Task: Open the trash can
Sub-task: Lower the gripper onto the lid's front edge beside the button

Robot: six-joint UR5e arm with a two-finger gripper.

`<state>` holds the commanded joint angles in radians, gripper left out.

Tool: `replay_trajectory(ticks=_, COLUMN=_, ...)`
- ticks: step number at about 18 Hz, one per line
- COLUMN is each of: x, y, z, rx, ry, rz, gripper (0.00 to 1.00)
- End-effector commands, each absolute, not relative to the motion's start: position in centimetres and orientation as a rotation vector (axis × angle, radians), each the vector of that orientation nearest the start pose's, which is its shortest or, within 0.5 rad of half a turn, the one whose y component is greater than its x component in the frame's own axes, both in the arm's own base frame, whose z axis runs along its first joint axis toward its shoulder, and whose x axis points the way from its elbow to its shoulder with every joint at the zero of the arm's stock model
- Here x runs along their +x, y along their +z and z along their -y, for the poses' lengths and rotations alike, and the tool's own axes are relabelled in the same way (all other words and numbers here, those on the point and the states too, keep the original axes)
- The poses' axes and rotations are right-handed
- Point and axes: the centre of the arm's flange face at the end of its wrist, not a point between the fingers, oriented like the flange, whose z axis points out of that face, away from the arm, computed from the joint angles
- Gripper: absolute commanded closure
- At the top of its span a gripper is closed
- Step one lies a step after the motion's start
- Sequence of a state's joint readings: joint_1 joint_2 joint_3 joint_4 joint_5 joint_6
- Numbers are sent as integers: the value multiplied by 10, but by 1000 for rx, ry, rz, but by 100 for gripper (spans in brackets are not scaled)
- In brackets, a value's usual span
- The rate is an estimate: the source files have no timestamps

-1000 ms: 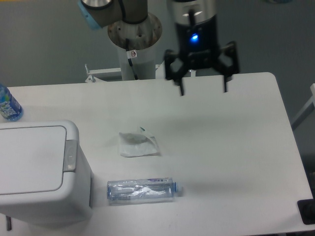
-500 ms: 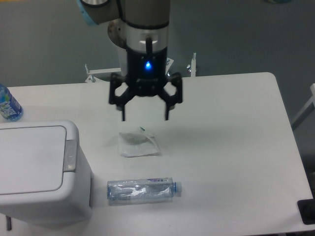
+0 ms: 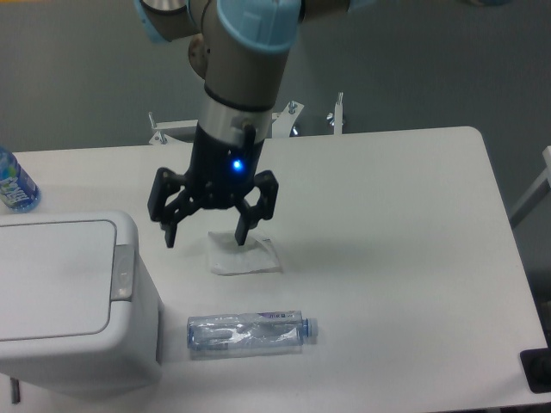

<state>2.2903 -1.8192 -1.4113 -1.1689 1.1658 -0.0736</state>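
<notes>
hovering fingers [image 3: 170, 235] right of trash can [image 3: 73, 301]

White bin [image 3: 60, 292], grey tab [image 3: 124, 272]. Black gripper [image 3: 205, 239], blue LED lit. White table [image 3: 396, 258]. Clear bottle [image 3: 250, 332], whitish packet [image 3: 245, 255].

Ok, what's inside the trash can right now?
Can't tell: the trash can has its flat lid down, covering the inside. The open gripper hangs to its right, above the clear wrapper.
</notes>
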Motion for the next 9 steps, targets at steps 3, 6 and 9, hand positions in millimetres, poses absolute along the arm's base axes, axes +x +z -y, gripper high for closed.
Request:
replay_trajectory(ticks=3, x=-274, y=483, z=-584, rx=-2501, ry=-392, rz=975, gripper=0)
replay_trajectory(ticks=6, x=-275, y=482, z=-587, rx=-2477, ry=-398, rz=1008, gripper=0)
replay_trajectory(ticks=9, x=-267, y=480, z=-593, rx=-2476, ry=-396, rz=989, gripper=0)
